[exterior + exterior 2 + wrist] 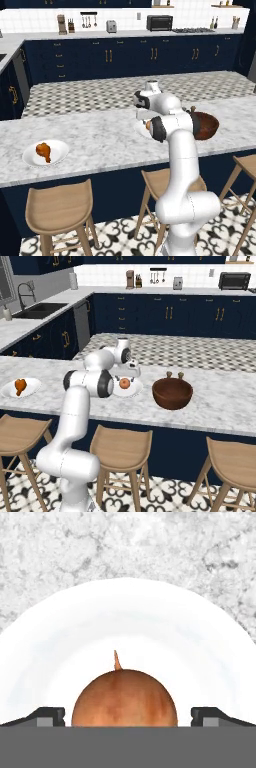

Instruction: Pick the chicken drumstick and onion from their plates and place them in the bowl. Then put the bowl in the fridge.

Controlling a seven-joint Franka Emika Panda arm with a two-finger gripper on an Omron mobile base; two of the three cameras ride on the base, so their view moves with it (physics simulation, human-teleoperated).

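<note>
The marble counter [225,401] runs the full width of both base views, its near edge above a row of wooden stools [121,448]. Toward its left end, close to the near edge, a white plate [46,152] carries the chicken drumstick [44,150], with bare marble all round it. A long stretch of open counter separates that plate from the middle, where a second white plate [134,388] holds the onion [124,383], set about midway between the near and far edges. Right of it, near but apart, stands the reddish-brown bowl [172,393], with two small dark knobs [174,375] just behind its far rim. Past the bowl the counter lies open to its right end.

The arm's elbow hangs over the near edge in front of the onion plate, and in the left base view it hides most of that plate and part of the bowl. The gripper [128,716] is low over the plate. In the hand view its two fingertips [47,716] stand spread wide, one on each side of the onion [124,698], with a gap of white plate [128,622] showing between each tip and the onion's skin; whether the onion is touched cannot be told.
</note>
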